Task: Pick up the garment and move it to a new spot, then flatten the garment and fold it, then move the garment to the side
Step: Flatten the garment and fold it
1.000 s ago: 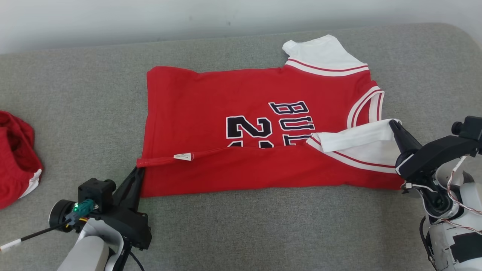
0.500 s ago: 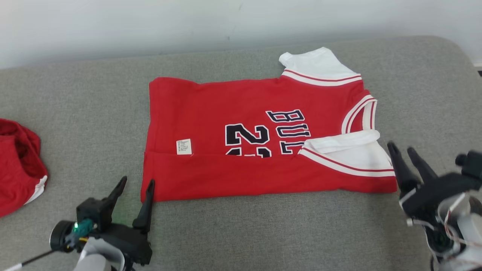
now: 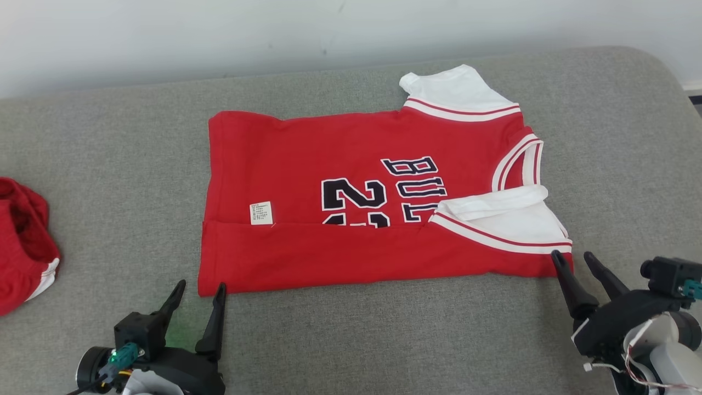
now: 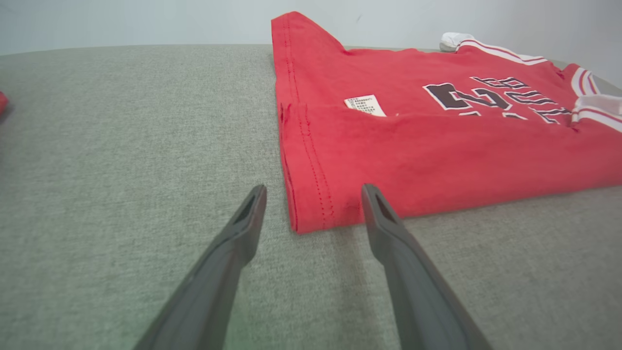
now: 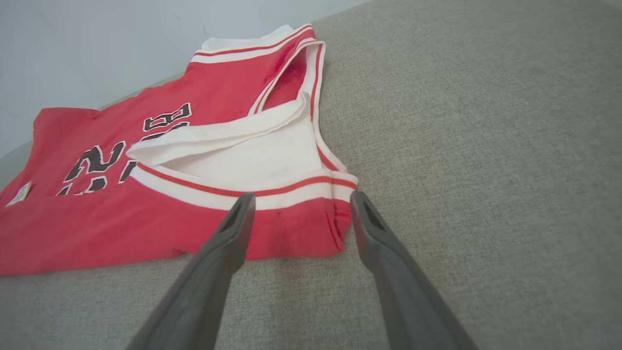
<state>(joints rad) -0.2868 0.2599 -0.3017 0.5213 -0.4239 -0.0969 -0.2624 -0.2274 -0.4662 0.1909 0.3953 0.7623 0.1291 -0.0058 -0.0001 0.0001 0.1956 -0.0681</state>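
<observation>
Nearest the robot, the left pincer (image 3: pixel 201 284) stands with its two fingers spread wide and holds nothing. In the left wrist view the hem corner of the jersey (image 3: pixel 307 164) lies between the fingertips and just ahead of them. The right pincer (image 3: pixel 571 254) is likewise open and empty, its tips at the jersey's opposite near corner, below the near sleeve (image 3: pixel 510 219).

The jersey lies spread on the grey fabric surface (image 3: pixel 384 340), roughly centred, with the hem to the left and the neck to the right. Its near long edge is turned up over the body, making a doubled flap (image 3: pixel 329 258) that covers the bottom of the black print (image 3: pixel 378 189). A white care label (image 3: pixel 261 213) shows at the flap's edge.

The cloth looks light, soft and limp. It should sag between two holds and cling to the grey fabric surface if dragged. The near long edge is probably the place to take hold for the next fold, one pincer at the near hem corner and the other below the near sleeve. Each should pinch shallowly and lift.

Another red garment (image 3: pixel 22 236) lies well apart at the left, and a pale wall (image 3: pixel 219 38) rises behind.
</observation>
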